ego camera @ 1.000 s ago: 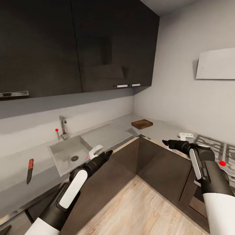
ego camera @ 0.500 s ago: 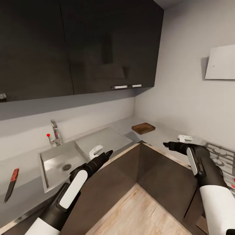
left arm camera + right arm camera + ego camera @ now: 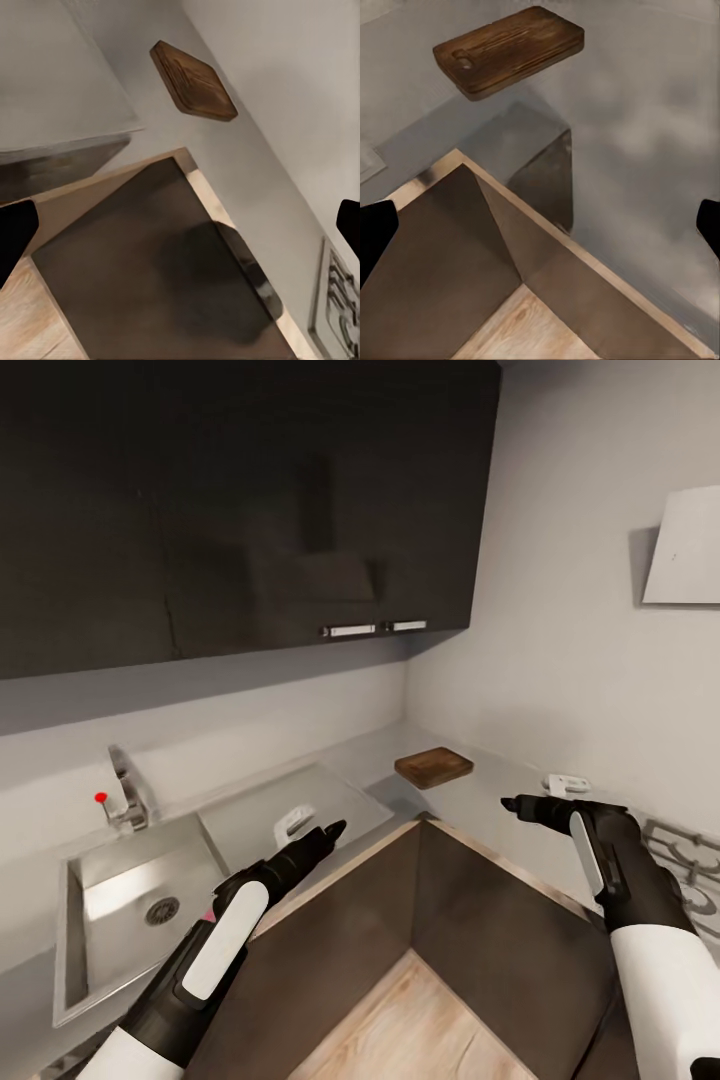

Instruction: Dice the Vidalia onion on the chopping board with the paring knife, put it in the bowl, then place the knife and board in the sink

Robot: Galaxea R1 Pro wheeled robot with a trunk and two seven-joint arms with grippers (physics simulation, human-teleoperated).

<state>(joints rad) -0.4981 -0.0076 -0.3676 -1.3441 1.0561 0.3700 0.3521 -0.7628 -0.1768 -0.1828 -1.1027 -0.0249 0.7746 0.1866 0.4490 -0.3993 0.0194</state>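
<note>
The sink (image 3: 95, 860) lies at the left of the head view with its chrome tap (image 3: 127, 800) and red knob behind it. A bit of the pinkish Vidalia onion (image 3: 208, 913) peeks out from behind my left forearm, inside the basin near the drain. The dark brown chopping board (image 3: 433, 767) (image 3: 193, 81) (image 3: 510, 49) rests on the grey countertop (image 3: 500, 775) in the far corner. My left gripper (image 3: 332, 829) (image 3: 180, 229) is open and empty above the counter's front edge. My right gripper (image 3: 512, 804) (image 3: 540, 225) is open and empty, short of the board. The paring knife and bowl are out of view.
Dark wall cabinets (image 3: 250, 510) hang above the counter. A flat drainboard (image 3: 250, 810) lies beside the sink. A stove grate (image 3: 690, 860) sits at the right edge under a pale hood (image 3: 685, 545). Brown cabinet fronts (image 3: 480, 930) form an inner corner over wooden floor (image 3: 420, 1020).
The camera has turned, so the sink and counter slid toward the lower left and the paring knife left the picture. Both arms hold the same pose, grippers still open.
</note>
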